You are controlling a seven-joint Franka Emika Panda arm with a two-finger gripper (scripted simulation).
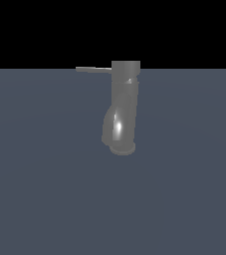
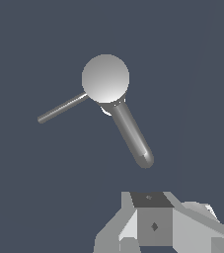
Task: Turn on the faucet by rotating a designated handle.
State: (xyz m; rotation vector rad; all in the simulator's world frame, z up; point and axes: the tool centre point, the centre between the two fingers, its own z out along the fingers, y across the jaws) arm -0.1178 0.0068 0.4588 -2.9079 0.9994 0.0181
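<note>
In the exterior view, the thin handle [image 1: 93,69] sticks out level toward that view's left from the top of the faucet [image 1: 122,107], which stands upright on the grey floor [image 1: 45,189] with its spout curving down. The wrist view shows part of the gripper [image 2: 153,227], well apart from the faucet; whether its fingers are spread cannot be told.

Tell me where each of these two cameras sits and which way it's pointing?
Exterior view: off the arm, low and level, facing the faucet side-on, the handle sticking out to the exterior view's left; no robot part shows.
Wrist view: on the wrist, above, looking down on the faucet's round top; part of the gripper shows at the edge.
Shared: faucet and handle.
</note>
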